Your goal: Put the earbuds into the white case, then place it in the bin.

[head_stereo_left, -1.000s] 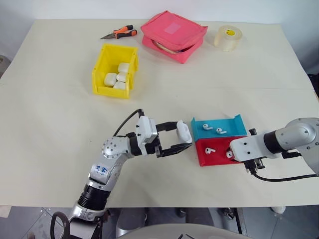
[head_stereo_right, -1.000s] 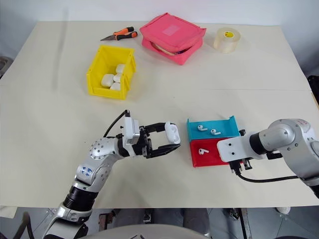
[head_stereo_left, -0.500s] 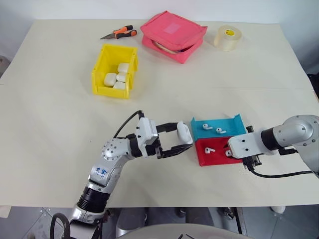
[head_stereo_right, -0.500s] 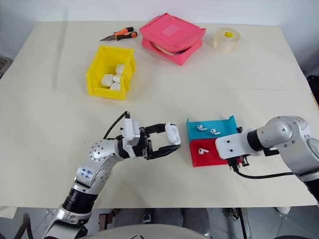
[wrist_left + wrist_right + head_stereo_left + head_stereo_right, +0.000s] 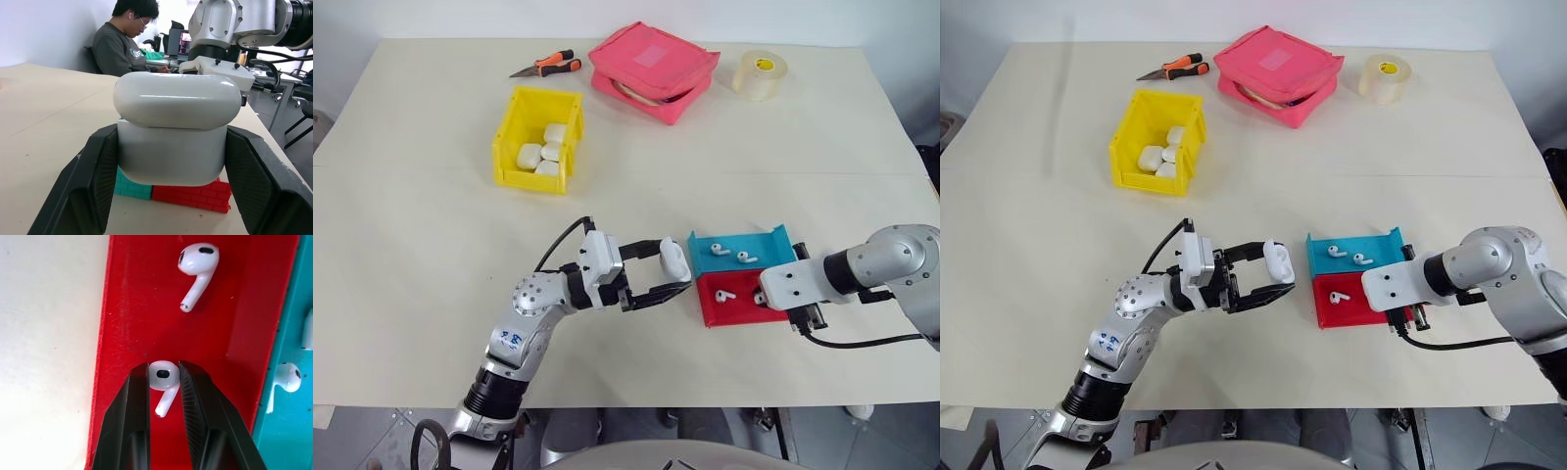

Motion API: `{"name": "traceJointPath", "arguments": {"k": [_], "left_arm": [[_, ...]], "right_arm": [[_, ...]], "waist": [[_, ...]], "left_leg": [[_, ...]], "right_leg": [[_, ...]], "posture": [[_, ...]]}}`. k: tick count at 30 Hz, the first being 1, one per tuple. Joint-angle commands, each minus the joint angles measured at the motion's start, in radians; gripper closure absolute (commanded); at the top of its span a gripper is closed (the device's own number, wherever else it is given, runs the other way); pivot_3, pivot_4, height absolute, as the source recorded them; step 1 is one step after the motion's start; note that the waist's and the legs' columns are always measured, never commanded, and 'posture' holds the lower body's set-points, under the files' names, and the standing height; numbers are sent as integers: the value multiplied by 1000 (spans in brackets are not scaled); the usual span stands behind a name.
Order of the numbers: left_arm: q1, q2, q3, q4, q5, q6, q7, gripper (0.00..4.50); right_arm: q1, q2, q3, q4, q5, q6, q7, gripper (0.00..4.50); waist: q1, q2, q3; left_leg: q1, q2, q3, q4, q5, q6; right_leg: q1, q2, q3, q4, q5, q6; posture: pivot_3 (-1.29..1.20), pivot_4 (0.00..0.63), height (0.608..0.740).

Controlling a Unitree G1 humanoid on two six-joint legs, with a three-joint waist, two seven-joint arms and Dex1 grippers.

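The left gripper [image 5: 672, 275] holds the white case [image 5: 674, 259] clamped between its two black fingers [image 5: 98, 176], raised off the desk [image 5: 431, 245] just beside the near-right trays. In the left wrist view the case [image 5: 176, 129] sits upright with its lid on top, a finger pressed on each side.

The right gripper [image 5: 163, 382] points down into the red tray [image 5: 132, 308], and its fingers [image 5: 134, 421] stand narrow, closed against the head of one earbud [image 5: 163, 377] whose stem hangs between them. A second earbud [image 5: 197, 267] lies loose in the same tray, apart from the fingers. In the left eye view that loose earbud [image 5: 725, 294] lies in the left half of the red tray [image 5: 715, 304].

The teal tray [image 5: 744, 245] touches the far side of the red one and holds two more earbuds [image 5: 721, 250], lying side by side.

The yellow bin [image 5: 509, 137] stands toward the far-left part of the desk, well apart from both grippers, with several white cases [image 5: 541, 154] inside it. Along the far edge lie pliers with orange handles [image 5: 548, 66], a pink zip pouch [image 5: 654, 69] and a roll of clear tape [image 5: 762, 74]. In the left wrist view a person [image 5: 124, 44] sits beyond the desk.
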Motion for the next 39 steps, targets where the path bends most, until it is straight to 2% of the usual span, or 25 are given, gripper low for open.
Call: {"name": "traceJointPath", "arguments": {"k": [1,5,12,15,18,22,25,31,39], "left_arm": [[-10,-1,-4,-30,1,-13,-2,1689],[-22,-4,-4,-12,-2,-13,-10,1689],[-43,-2,-5,49,-21,-50,-87,1689],[-57,-19,5,103,-49,-104,-158,1689],[-61,-53,33,134,-106,-138,-207,1689],[-70,-55,27,168,-129,-154,-292,1689],[-76,-51,28,176,-146,-151,-341,1689],[-86,-32,30,162,-163,-112,-381,1689],[-101,-28,46,145,-175,-99,-397,1689]], "right_arm": [[16,12,-17,-29,15,42,-11,4012],[54,31,-101,-94,129,198,-28,4012],[217,109,-446,-287,482,521,-101,4012],[269,186,-582,-337,620,567,-149,4012],[269,247,-629,-380,721,598,-219,4012],[230,339,-611,-430,841,607,-327,4012],[195,466,-560,-454,922,567,-414,4012],[163,576,-410,-451,875,502,-503,4012],[223,592,-309,-437,802,408,-505,4012]], "waist": [[0,0,0],[2,0,0],[5,0,0],[5,0,0],[3,0,0],[2,0,0],[1,0,0],[0,1,0],[-1,1,0]], "left_leg": [[0,0,0,0,0,0],[0,0,0,0,0,0],[-1,0,-1,0,0,0],[-1,0,-1,0,0,0],[-1,-1,0,0,0,0],[0,0,0,0,0,0],[0,-1,0,0,0,0],[0,-1,0,0,0,0],[0,-1,0,-1,0,0]], "right_leg": [[0,0,0,0,0,0],[0,0,0,0,0,0],[0,0,0,0,0,0],[0,0,0,0,0,0],[0,0,0,0,0,0],[0,0,0,1,0,0],[0,0,0,1,0,0],[0,0,0,1,0,0],[-1,0,0,0,0,0]], "posture": [[0,150,740],[0,150,740],[0,150,740],[0,150,740],[0,150,740],[0,150,740],[0,150,740],[0,150,740],[0,150,740]]}}
